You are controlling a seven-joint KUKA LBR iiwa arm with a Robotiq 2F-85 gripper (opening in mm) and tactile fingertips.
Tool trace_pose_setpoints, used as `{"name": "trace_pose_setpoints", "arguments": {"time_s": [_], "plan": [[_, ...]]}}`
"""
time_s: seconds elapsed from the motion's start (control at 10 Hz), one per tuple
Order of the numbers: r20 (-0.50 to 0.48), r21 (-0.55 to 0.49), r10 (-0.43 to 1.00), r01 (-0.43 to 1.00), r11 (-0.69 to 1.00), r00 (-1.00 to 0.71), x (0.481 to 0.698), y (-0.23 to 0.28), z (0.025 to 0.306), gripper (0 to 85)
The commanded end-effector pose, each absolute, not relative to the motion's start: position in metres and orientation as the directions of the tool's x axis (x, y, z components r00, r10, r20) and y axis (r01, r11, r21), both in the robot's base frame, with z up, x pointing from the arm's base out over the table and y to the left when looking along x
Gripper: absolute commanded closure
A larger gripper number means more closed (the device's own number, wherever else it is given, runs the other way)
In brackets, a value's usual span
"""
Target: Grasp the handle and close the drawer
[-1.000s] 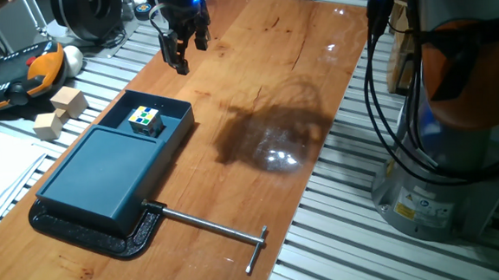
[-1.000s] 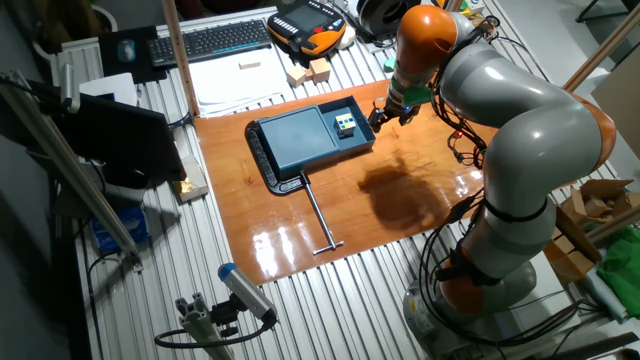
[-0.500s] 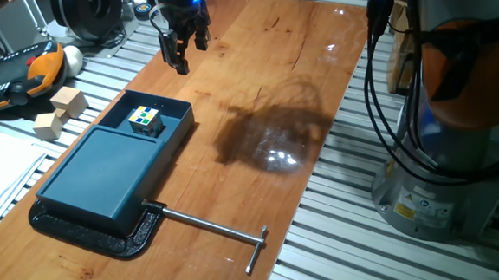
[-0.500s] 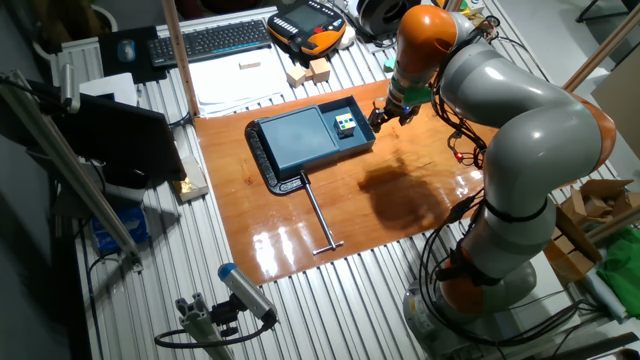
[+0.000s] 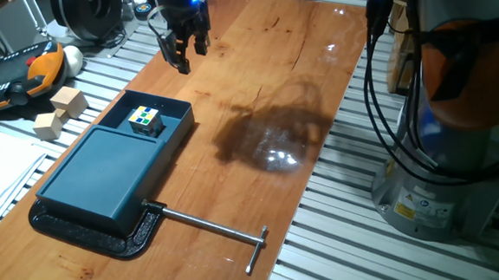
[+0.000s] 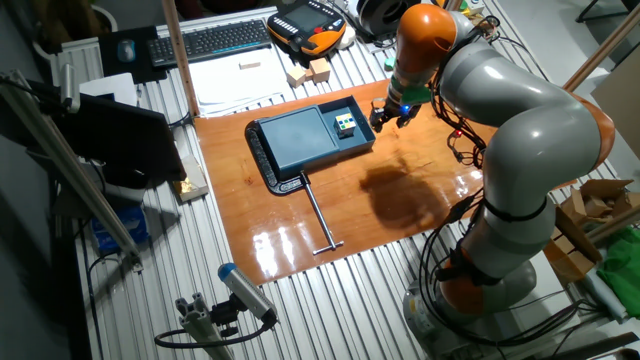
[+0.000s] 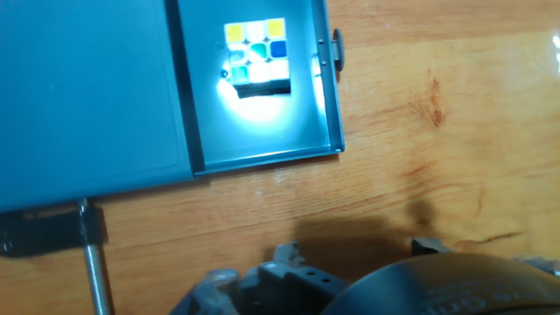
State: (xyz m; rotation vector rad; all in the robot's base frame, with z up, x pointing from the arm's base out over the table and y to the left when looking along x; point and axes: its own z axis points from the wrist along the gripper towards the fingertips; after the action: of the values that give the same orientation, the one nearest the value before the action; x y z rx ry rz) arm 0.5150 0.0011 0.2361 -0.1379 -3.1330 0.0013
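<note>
Gripper (image 5: 183, 50) hanging above bare wood, fingers apart, holding nothing. Well clear of the drawer (image 5: 161, 119), which sticks out of the box (image 5: 104, 171) on the end facing the gripper, with a small coloured cube (image 5: 146, 119) inside. Handle (image 5: 186, 116) at the drawer's outer end wall, the part nearest the gripper; in the hand view a small dark nub (image 7: 336, 48) on that wall, too small to make out well. Sliding axis along the box's length, so closing judged to call for a descent toward the handle, then a push away along that line into the box. Box seated on a black base (image 5: 95, 236); a rod (image 5: 211, 227) with a T end lying off its far corner, apart from the drawer. Fingertips visible in the hand view; lower edge filled by dark, blurred hardware.
</note>
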Motion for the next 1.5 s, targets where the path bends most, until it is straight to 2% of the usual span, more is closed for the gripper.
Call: {"name": "trace_pose_setpoints", "arguments": {"time_s": [0.0,0.6,1.0,1.4], "plan": [[0.006,-0.002,0.088,0.088,0.996,-0.996,0.515,0.001,0.236,84.3],[0.013,-0.003,0.093,0.093,0.996,-0.996,0.515,0.0,0.234,84.3],[0.017,0.004,0.114,0.114,0.993,-0.993,0.521,-0.006,0.222,84.3],[0.009,-0.024,0.207,0.207,0.978,-0.978,0.532,-0.015,0.21,84.3]]}}
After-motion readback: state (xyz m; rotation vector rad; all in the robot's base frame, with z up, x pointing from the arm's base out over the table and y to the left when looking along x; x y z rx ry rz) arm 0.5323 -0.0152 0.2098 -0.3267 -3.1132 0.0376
